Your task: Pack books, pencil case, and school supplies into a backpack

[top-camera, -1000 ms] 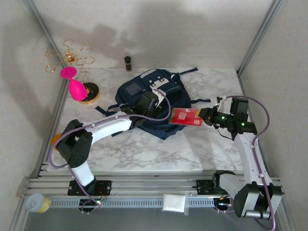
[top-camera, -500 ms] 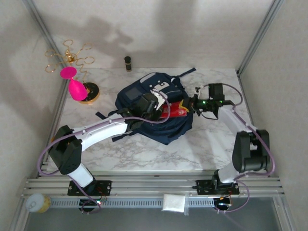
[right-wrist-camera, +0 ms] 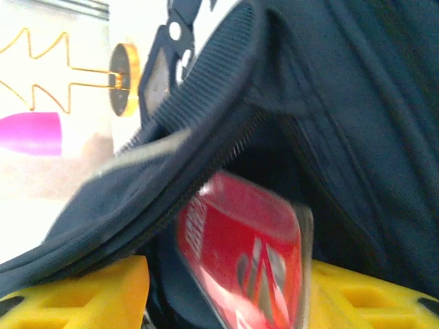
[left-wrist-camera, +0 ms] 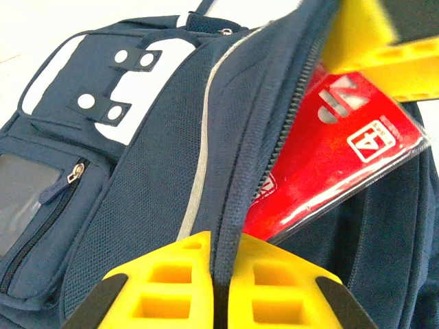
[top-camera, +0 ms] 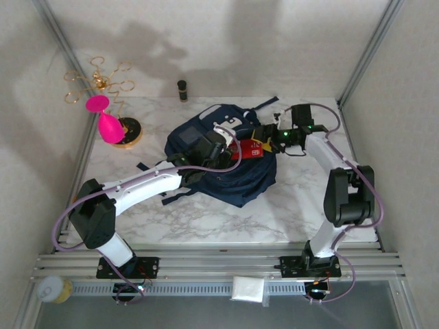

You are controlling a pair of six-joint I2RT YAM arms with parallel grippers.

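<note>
1. Your left gripper point(left-wrist-camera: 219, 301) was pinched shut on the zip lip of the backpack point(left-wrist-camera: 137, 178), holding its mouth up.
2. Your right gripper point(right-wrist-camera: 226, 295) stood open astride the red packet point(left-wrist-camera: 329, 157), which lay half inside that mouth.
3. The fabric looked soft and saggy. The packet looked thin, glossy and probably slippery, so grip it by an edge.

Matt woven navy cloth backpack point(left-wrist-camera: 158, 171); glossy red plastic-sleeved rectangle point(left-wrist-camera: 322, 157); smooth marble-look table point(top-camera: 226, 212).
</note>
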